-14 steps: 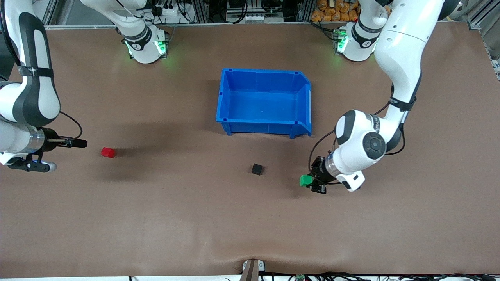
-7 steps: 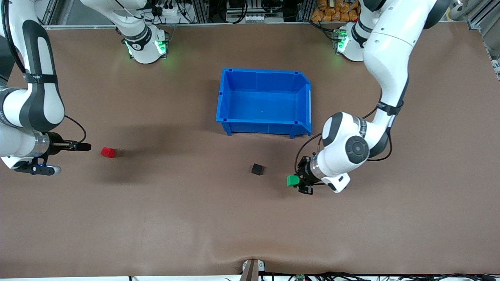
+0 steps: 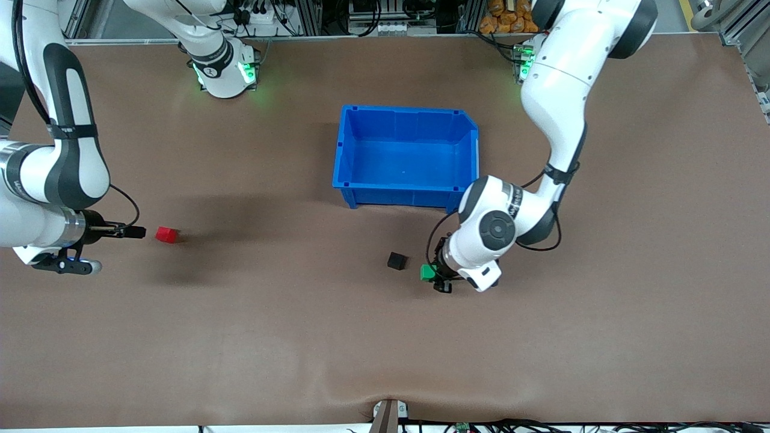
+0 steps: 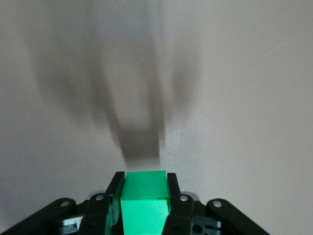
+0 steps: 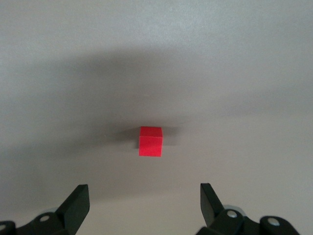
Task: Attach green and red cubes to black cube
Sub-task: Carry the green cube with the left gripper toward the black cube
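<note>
The green cube (image 3: 428, 272) is clamped between the fingers of the left gripper (image 3: 434, 275), just beside the black cube (image 3: 396, 260) toward the left arm's end. The red cube (image 3: 166, 234) lies well apart from the black cube, toward the right arm's end, where the right gripper (image 3: 135, 232) is held wide open beside it.

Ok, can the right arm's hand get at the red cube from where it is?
Probably yes. The right hand is open and lined up on the red cube, which sits alone on bare table with nothing between them.
</note>
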